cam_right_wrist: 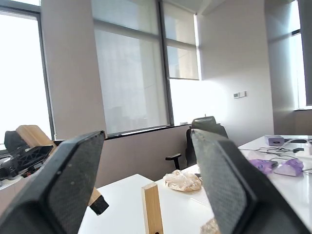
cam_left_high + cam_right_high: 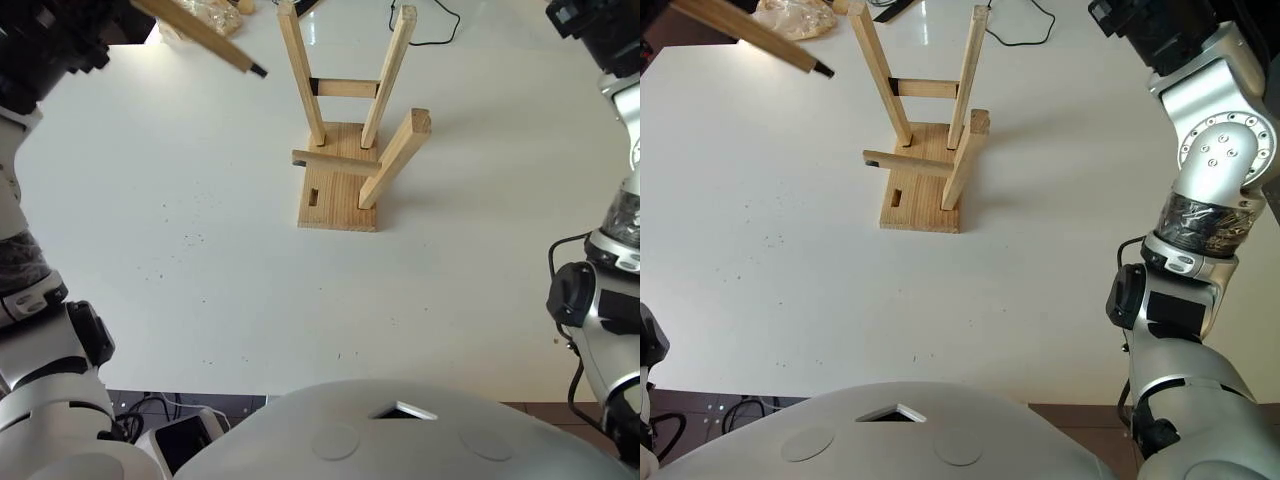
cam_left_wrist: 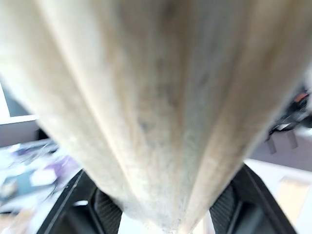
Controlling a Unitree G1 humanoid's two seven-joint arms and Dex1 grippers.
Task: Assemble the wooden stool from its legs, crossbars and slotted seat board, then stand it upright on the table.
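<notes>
The slotted seat board point(image 2: 338, 205) lies flat on the white table point(image 2: 200, 300) with three legs standing up from it. Two far legs point(image 2: 297, 70) point(image 2: 390, 75) are joined by a crossbar point(image 2: 345, 88). A nearer leg point(image 2: 395, 160) leans, and a second crossbar point(image 2: 335, 160) sticks out from it. One slot point(image 2: 313, 196) in the board is bare. My left gripper point(image 3: 165, 214) is shut on a fourth leg point(image 2: 200, 35), held in the air above the table's far left, dark tip point(image 2: 258, 70) pointing toward the stool. My right gripper point(image 1: 146, 141) is open and empty, raised at the far right.
A crumpled plastic bag point(image 2: 790, 15) and a black cable point(image 2: 1040, 20) lie at the table's far edge behind the stool. The table's front edge point(image 2: 200, 392) runs close to me. An office chair point(image 1: 202, 131) stands beyond the table.
</notes>
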